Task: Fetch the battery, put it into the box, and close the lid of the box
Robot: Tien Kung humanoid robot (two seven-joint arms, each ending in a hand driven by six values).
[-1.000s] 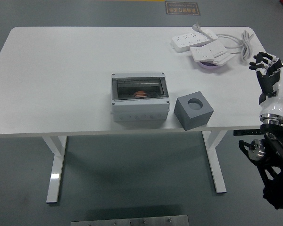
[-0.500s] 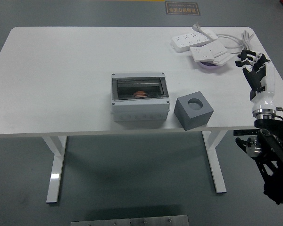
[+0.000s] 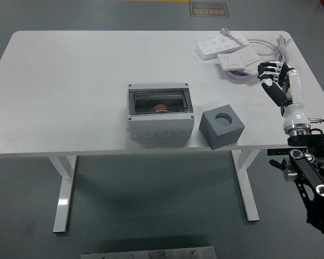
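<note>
A grey box (image 3: 160, 125) stands at the middle of the white table (image 3: 70, 81), near its front edge. Its dark see-through lid (image 3: 160, 101) lies down over the top. Through the lid a small orange-brown thing shows, seemingly the battery (image 3: 160, 108). My right hand (image 3: 270, 73) hovers over the table's right side, well right of the box, with fingers loosely spread and nothing in them. The left arm is out of the picture.
A grey cube (image 3: 222, 128) with a round hole on top sits just right of the box. At the back right lie white power strips (image 3: 221, 46) with a coiled cable (image 3: 275, 48), one strip resting on a purple bowl (image 3: 240, 77) close to my hand.
My right hand has swung left, from over the table's right edge further in over the table towards the purple bowl. The box and the cube have not moved.
</note>
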